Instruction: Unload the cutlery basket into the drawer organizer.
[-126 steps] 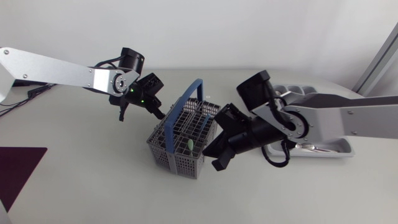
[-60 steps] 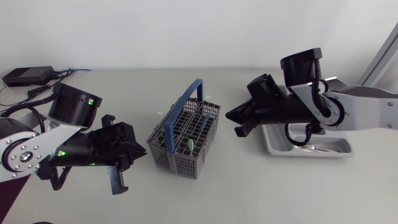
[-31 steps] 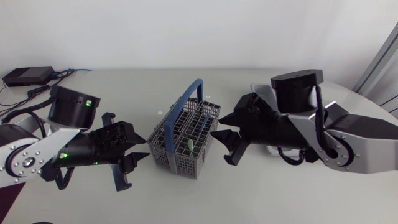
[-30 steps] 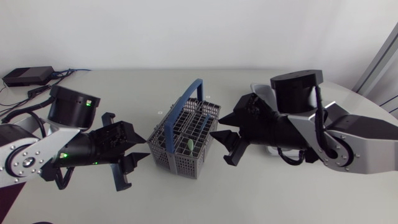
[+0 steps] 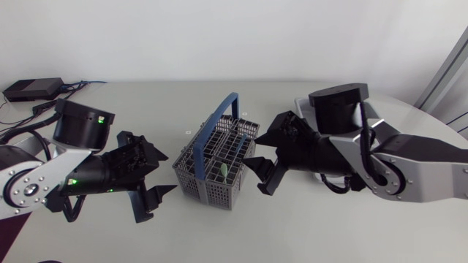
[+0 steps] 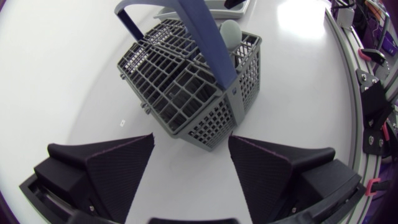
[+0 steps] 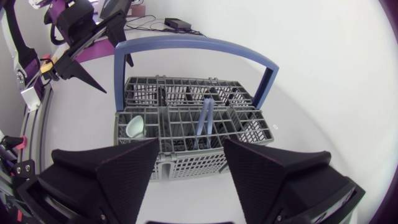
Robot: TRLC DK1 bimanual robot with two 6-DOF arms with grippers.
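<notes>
The grey cutlery basket [image 5: 212, 164] with a blue handle [image 5: 219, 120] stands mid-table. A pale green spoon [image 5: 221, 169] sticks up in its near compartment, also seen as the spoon [image 7: 137, 126] beside a blue-grey utensil handle [image 7: 205, 118]. My left gripper [image 5: 162, 173] is open, level with the basket's left side and a little apart from it; the basket [image 6: 186, 93] lies just ahead of its fingers. My right gripper [image 5: 257, 164] is open at the basket's right side, facing the basket [image 7: 186, 124]. The white organizer [image 6: 239, 7] shows beyond the basket; in the head view my right arm hides most of it.
A black box with cables [image 5: 29, 89] sits at the back left corner. A dark purple mat [image 5: 7, 226] lies at the left front edge. A tiny white tag [image 5: 189, 131] rests on the table left of the basket.
Both grippers went from shut to open. My right arm rose a little at the basket's right side. My left gripper moved away from the basket.
</notes>
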